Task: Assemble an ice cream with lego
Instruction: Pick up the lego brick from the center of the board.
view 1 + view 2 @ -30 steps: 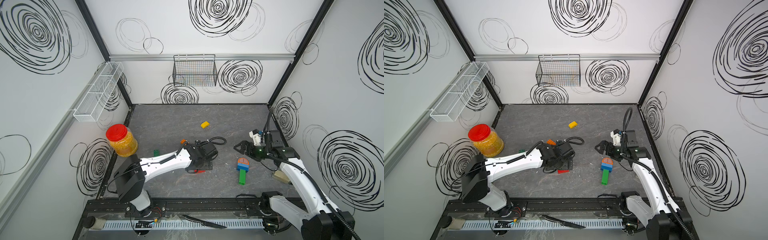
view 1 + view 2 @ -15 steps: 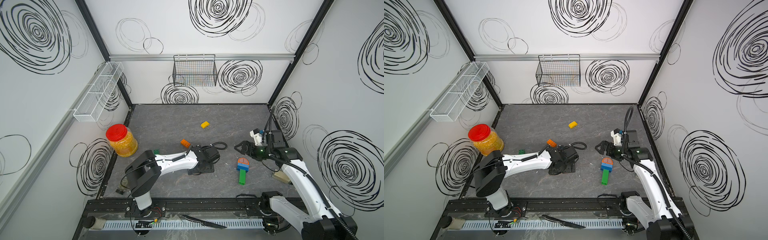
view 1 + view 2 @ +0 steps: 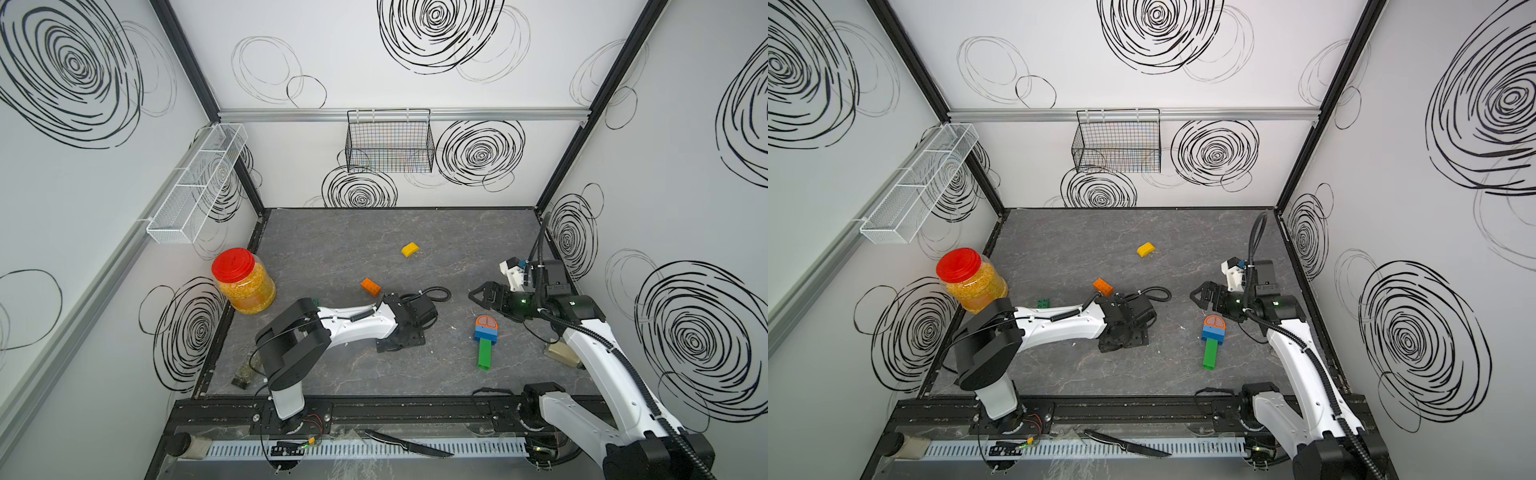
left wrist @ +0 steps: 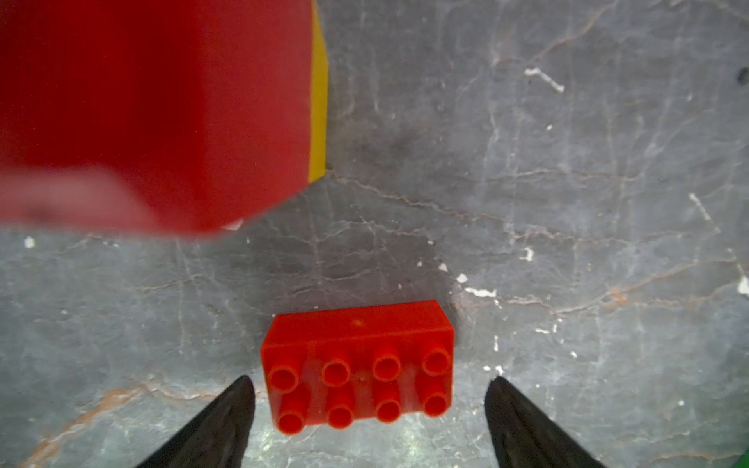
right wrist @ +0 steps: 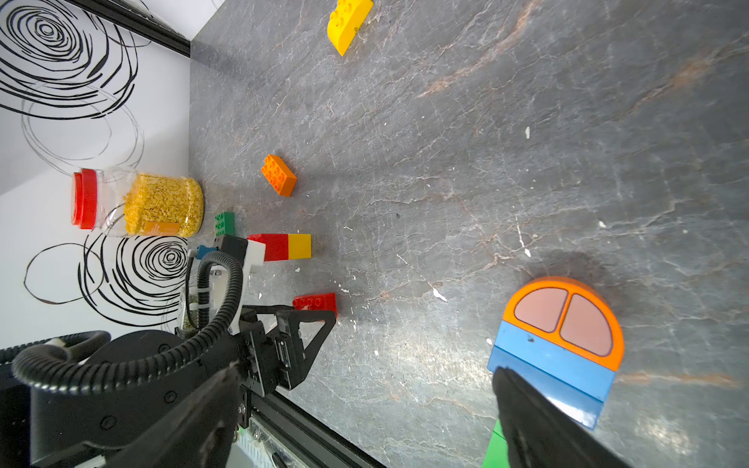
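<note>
Left wrist view: left claw (image 4: 369,381) spread open astride red brick (image 4: 358,364), apparently aligned for grasping; right claw (image 5: 360,377) open, idle.

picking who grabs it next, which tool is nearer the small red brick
Left. The left tool is open around the red brick, a finger either side. The right tool is well away, by the blue-and-orange stack.

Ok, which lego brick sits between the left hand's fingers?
The red eight-stud brick, studs up between the fingers of the open left hand. The orange brick, rounded yellow brick and green brick lie well away.
</note>
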`<state>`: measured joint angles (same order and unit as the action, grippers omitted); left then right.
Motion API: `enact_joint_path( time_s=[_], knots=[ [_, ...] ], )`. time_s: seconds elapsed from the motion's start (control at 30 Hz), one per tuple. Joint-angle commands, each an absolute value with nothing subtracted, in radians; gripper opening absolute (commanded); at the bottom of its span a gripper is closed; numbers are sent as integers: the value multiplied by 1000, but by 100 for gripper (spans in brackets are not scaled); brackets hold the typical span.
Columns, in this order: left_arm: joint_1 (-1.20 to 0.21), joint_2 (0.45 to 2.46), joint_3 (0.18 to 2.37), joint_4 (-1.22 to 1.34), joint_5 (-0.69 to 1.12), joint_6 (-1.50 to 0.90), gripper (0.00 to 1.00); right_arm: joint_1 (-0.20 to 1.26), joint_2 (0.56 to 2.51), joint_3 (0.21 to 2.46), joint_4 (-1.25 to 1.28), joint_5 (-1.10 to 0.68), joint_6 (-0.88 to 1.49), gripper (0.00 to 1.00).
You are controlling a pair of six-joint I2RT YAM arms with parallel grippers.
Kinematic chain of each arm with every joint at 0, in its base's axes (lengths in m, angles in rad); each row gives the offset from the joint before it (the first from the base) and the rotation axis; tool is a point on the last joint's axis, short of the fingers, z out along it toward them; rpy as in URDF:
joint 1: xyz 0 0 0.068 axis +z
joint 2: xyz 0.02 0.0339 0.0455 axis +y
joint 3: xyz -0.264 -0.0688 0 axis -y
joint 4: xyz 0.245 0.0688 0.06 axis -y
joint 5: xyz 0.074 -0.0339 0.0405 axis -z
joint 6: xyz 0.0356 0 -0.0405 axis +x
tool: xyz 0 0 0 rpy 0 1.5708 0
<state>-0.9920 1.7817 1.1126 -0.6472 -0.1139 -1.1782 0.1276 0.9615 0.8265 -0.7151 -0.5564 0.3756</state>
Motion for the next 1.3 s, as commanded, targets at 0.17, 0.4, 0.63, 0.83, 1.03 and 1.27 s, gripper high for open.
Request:
enact_joint_path(
  time_s=[0.17,0.4,0.63,0.83,1.03,1.27],
  knots=[
    [-981,1811,1116,-664,-131,-1171,87,123,945,838,-724,-567,368,100],
    [-977,1828,1128,-680,-128,-1158,83,123,942,833,-720,-570,371,100],
    [-979,1831,1131,-687,-126,-1155,76,123,942,827,-714,-571,373,100],
    [-985,1821,1132,-695,-130,-1157,67,123,940,825,-715,-571,374,100],
    [-1003,1815,1160,-721,-148,-1160,60,123,937,824,-714,-571,373,100],
    [-1023,1788,1187,-762,-173,-1166,53,123,934,825,-716,-571,374,100]
  ],
)
